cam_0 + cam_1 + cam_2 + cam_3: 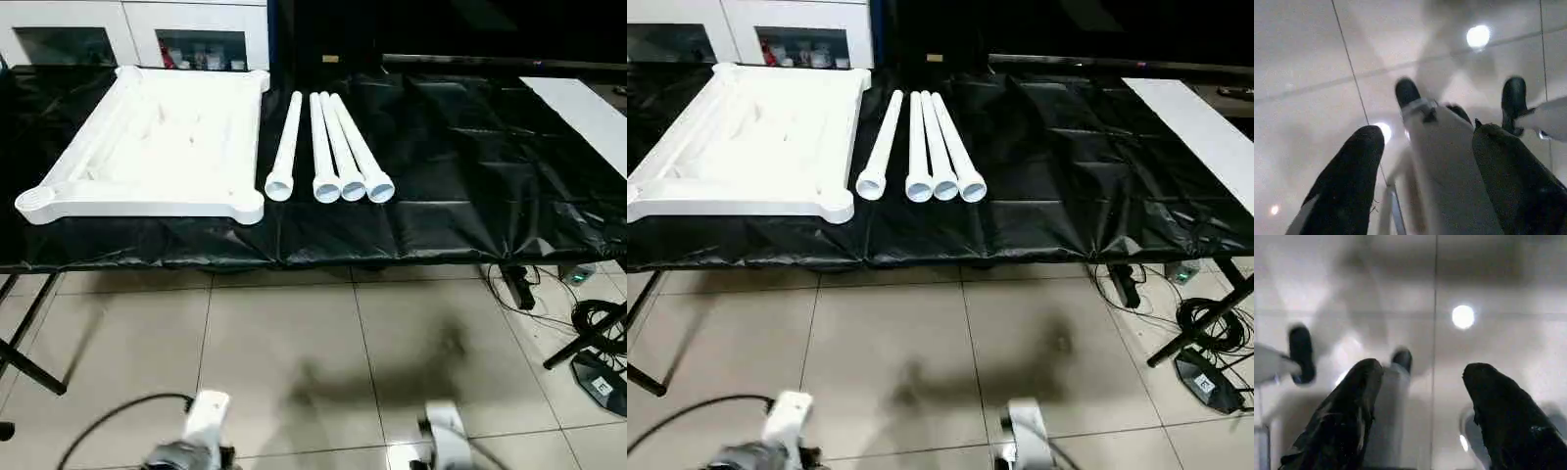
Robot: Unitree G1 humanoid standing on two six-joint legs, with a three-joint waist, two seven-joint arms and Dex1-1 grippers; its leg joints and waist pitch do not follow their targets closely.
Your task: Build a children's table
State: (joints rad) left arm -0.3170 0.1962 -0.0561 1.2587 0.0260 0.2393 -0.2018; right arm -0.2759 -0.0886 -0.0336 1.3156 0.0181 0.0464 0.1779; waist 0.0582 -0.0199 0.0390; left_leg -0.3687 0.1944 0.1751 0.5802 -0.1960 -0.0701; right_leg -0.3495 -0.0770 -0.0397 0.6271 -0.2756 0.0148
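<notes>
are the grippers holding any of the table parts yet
No, nothing is held. The left gripper and right gripper are both open over the floor, while the tabletop and four legs lie untouched on the black-covered table.

Head stereo pair: looking forward and down from above the pale tiled floor (pixel 294 362) toward a black-sheeted long table (pixel 441 166), seen at some remove. Both eyes sharing the white ribbed plastic tabletop (pixel 157 147) and four white tapered tube legs (pixel 921 147); right eye offset slightly, scene shifted left. Wrist cameras: aimed down, each between its own two black fingers (pixel 1347 181) (pixel 1508 416), well above glossy tiles reflecting ceiling lamps.
</notes>
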